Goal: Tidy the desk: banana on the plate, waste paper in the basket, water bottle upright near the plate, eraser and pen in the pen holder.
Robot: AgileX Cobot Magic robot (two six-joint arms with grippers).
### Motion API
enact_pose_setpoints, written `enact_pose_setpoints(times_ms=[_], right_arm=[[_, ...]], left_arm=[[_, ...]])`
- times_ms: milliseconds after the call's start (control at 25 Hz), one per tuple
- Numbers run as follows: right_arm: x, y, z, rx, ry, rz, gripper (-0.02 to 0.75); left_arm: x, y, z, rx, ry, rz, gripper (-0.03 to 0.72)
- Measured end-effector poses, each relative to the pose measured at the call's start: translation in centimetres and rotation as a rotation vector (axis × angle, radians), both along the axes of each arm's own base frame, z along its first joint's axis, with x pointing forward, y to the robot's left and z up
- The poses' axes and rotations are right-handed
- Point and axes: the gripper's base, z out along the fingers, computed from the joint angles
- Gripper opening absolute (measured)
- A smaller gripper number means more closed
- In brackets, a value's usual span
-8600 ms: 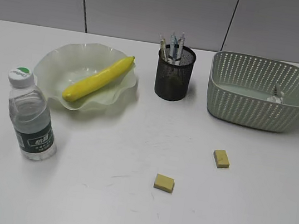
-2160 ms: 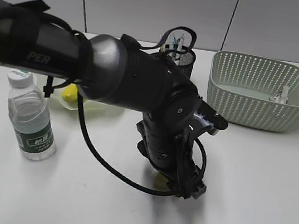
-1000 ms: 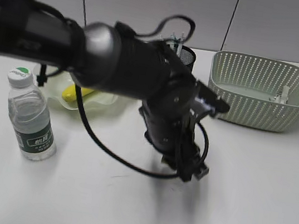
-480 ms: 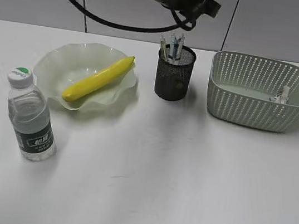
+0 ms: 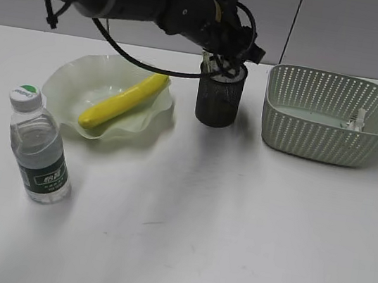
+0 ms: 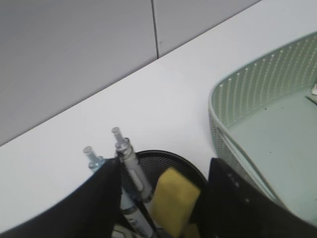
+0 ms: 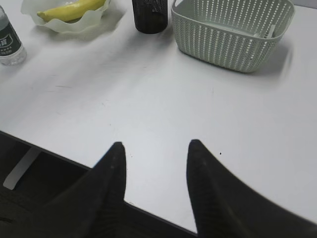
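Observation:
My left gripper (image 5: 224, 60) hangs right over the black mesh pen holder (image 5: 217, 104), reaching in from the upper left. In the left wrist view its jaws (image 6: 165, 166) stand open, and a yellow eraser (image 6: 173, 198) sits loose between them inside the pen holder (image 6: 161, 161), beside the pens (image 6: 130, 163). The banana (image 5: 124, 100) lies on the plate (image 5: 71, 74). Left of it the water bottle (image 5: 37, 147) stands upright. Waste paper (image 5: 353, 122) lies in the basket (image 5: 319, 129). My right gripper (image 7: 156, 144) is open with nothing in it, over the desk's near edge.
The basket's perforated wall (image 6: 233, 124) stands close to the right of the left gripper's right finger. A grey panelled wall runs behind the desk (image 5: 233, 226). The desk's front edge crosses under the right gripper's fingers.
The left arm rose from low over the desk's middle, went to the top of the frame, and has come down over the pen holder. Its jaws are opening and the eraser sits free.

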Motion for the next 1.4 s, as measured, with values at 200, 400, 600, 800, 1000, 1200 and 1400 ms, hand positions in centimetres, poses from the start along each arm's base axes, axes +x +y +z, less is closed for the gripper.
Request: enact_pose_setpoints(times_ms=[200, 400, 600, 800, 1000, 1200, 1400], right_arm=[[0.0, 0.0, 0.0, 0.000, 0.000, 0.000, 0.330], [0.0, 0.0, 0.0, 0.000, 0.000, 0.000, 0.330], [0.0, 0.0, 0.0, 0.000, 0.000, 0.000, 0.330], [0.0, 0.0, 0.0, 0.000, 0.000, 0.000, 0.330], [0.0, 0.0, 0.0, 0.000, 0.000, 0.000, 0.330], [0.0, 0.0, 0.0, 0.001, 0.000, 0.000, 0.330], [0.0, 0.0, 0.0, 0.001, 0.000, 0.000, 0.330]], left_arm=[[0.2, 1.0, 1.1, 0.010, 0.009, 0.024, 0.456], [-1.1, 2.2, 4.9, 0.028, 0.022, 0.051, 0.407], [-4.1, 4.7, 10.4, 0.005, -0.016, 0.061, 0.338], [-11.2, 10.1, 13.1, 0.012, -0.054, 0.045, 0.331], [-21.4, 18.0, 14.3, -0.016, -0.068, 0.060, 0.372], [-31.6, 25.6, 13.5, -0.102, -0.029, 0.104, 0.453], [-38.5, 31.0, 11.2, -0.122, 0.012, 0.143, 0.463]])
